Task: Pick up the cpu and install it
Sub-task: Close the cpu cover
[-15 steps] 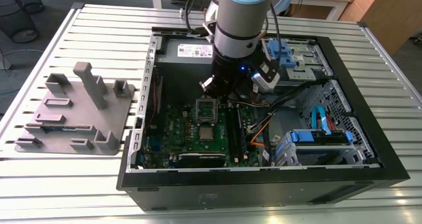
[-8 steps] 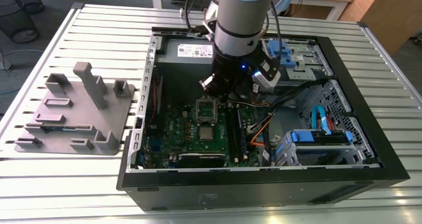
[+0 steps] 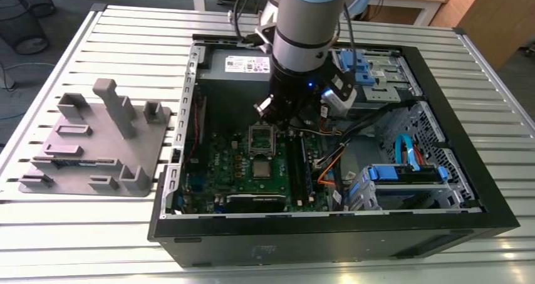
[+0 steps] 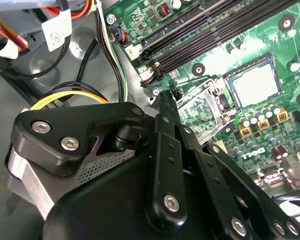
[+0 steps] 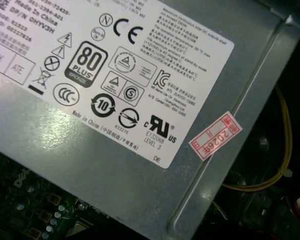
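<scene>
The cpu (image 3: 262, 168) (image 4: 254, 85), a flat silver square, lies in its socket on the green motherboard (image 3: 225, 165) inside the open computer case. The silver socket frame (image 3: 263, 140) (image 4: 205, 107) stands flipped open right beside it. My gripper (image 3: 274, 116) (image 4: 162, 99) hangs over the motherboard just past the open frame. It looks shut with nothing in it, and its black tip is close to the frame's edge. The cpu lies apart from the gripper.
A grey moulded tray (image 3: 92, 143) with upright posts sits on the slatted table at the exterior view's left. Inside the case are the power supply (image 3: 238, 63) (image 5: 140, 100), bundled cables (image 4: 80, 95), memory slots (image 4: 215, 30) and blue drive brackets (image 3: 405, 171).
</scene>
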Action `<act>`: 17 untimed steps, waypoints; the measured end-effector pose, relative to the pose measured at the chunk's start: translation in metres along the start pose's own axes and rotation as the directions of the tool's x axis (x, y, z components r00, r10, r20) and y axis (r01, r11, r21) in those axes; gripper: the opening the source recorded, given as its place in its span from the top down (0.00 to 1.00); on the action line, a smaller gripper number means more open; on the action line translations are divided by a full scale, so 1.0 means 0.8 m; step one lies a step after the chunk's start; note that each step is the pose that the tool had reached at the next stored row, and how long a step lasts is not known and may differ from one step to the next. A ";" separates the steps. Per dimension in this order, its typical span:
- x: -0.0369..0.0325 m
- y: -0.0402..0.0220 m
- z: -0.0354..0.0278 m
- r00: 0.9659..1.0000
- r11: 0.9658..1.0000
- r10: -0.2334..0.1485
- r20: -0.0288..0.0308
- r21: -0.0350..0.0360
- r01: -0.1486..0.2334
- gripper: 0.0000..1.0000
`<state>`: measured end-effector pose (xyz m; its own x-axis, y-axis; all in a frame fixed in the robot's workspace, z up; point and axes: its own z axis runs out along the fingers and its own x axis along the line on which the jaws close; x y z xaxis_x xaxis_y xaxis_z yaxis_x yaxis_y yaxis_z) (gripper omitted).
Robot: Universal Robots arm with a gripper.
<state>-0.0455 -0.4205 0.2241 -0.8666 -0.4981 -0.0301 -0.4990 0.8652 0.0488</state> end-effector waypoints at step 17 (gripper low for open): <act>-0.0003 -0.0002 0.0160 1.000 0.999 -0.018 0.017 -0.030 0.019 0.89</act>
<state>-0.0452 -0.4198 0.2114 -0.8572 -0.5128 -0.0477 -0.5150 0.8536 0.0786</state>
